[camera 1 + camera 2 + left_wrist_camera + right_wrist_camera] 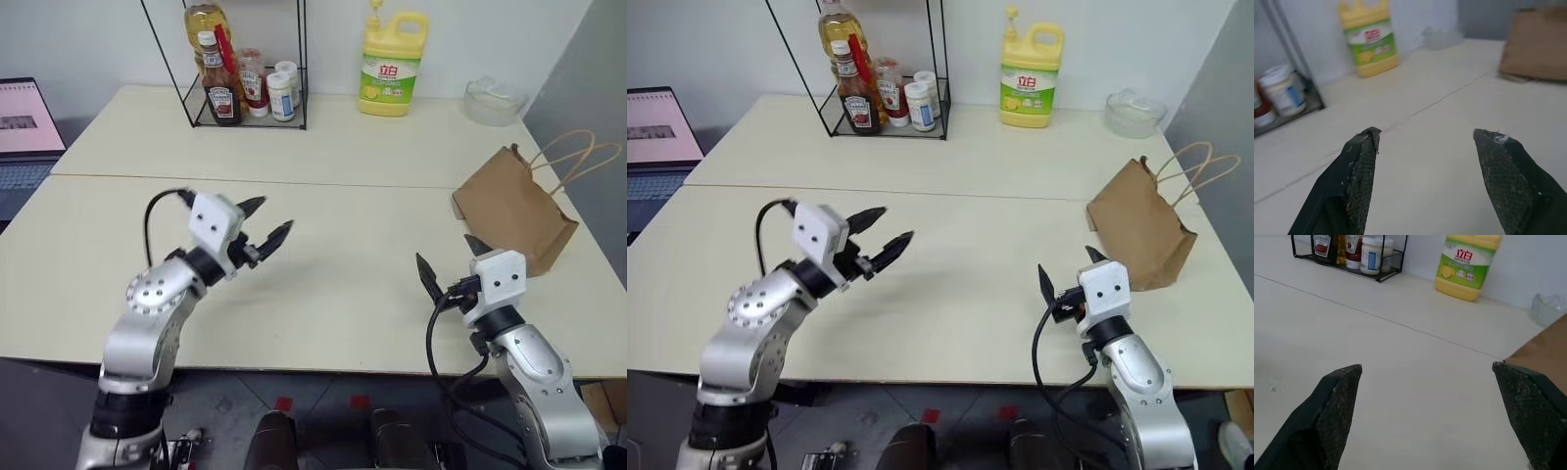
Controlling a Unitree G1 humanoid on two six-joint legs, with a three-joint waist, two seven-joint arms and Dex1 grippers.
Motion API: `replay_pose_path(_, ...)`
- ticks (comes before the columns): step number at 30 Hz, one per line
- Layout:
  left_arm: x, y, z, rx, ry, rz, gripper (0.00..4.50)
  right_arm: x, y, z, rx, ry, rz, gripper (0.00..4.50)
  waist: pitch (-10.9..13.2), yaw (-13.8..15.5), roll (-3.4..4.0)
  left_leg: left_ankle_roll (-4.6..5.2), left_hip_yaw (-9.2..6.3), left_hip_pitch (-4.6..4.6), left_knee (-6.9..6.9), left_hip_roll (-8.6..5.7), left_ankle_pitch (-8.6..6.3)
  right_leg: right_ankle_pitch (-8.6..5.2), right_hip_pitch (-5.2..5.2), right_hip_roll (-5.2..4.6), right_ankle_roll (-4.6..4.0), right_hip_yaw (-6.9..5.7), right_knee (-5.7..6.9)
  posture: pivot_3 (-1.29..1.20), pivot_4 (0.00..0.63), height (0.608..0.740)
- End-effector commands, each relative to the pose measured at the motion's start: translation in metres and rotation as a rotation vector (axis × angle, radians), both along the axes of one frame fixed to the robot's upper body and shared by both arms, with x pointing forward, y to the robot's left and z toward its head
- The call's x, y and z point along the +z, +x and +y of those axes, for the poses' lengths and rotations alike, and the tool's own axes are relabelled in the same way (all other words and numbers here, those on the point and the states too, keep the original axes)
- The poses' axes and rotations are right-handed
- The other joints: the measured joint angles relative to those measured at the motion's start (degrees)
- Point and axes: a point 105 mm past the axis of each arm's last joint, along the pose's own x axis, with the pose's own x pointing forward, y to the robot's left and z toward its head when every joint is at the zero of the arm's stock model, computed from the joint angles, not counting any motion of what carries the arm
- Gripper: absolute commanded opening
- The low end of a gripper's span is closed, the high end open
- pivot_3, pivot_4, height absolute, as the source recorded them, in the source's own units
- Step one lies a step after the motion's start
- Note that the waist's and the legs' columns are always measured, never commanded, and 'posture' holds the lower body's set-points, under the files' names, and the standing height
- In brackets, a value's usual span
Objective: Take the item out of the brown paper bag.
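The brown paper bag (512, 211) lies on its side at the table's right, its inside hidden. At the far left, a laptop (24, 132) is cut off by the edge.

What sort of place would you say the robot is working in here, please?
Probably an indoor lab or office set up as a kitchen-style test bench: pale tables pushed together against a plain wall, a wire rack of condiments, a yellow detergent jug, and an open laptop at the side.

You have bare tabletop (343, 264) between both pincers; the paper bag (509, 211) blocks at two o'clock, the rack (245, 108) and yellow jug (392, 69) around twelve.
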Motion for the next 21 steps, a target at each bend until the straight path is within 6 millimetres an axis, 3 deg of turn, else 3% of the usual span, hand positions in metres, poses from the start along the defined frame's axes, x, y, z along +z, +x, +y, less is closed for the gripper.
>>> replay_pose_path(1,0.009,-0.011,-0.023,-0.211,0.024,0.041,3.25,0.034,-0.014,-0.013,-0.083,-0.013,-0.142,4.50,0.0,-0.1,0.01,0.00,0.00,0.00,0.00,0.00,0.00,0.00,0.01,0.00,0.00,0.00,0.00,0.00,0.150,0.740)
replay_pose_path(9,0.023,-0.011,-0.050,-0.411,0.099,0.035,3.25,0.063,-0.013,-0.069,-0.362,0.137,-0.150,4.50,0.0,-0.2,0.01,0.00,-0.10,0.01,0.02,-0.01,0.01,0.00,0.04,0.02,-0.01,-0.06,0.02,0.00,0.150,0.740)
replay_pose_path(16,0.030,-0.009,-0.057,-0.438,0.093,0.006,3.25,0.105,0.016,-0.094,-0.359,0.277,-0.088,4.50,0.0,-0.3,0.03,0.02,-0.12,0.01,0.00,-0.01,0.01,0.00,0.03,0.02,-0.03,-0.07,0.03,0.00,0.150,0.740)
replay_pose_path(21,0.029,-0.009,-0.057,-0.433,0.097,-0.003,3.25,0.110,0.037,-0.121,-0.410,0.349,0.061,4.50,0.0,-0.2,0.03,0.03,-0.11,-0.04,-0.03,-0.02,0.00,-0.01,0.03,0.00,-0.05,-0.08,-0.05,0.00,0.150,0.740)
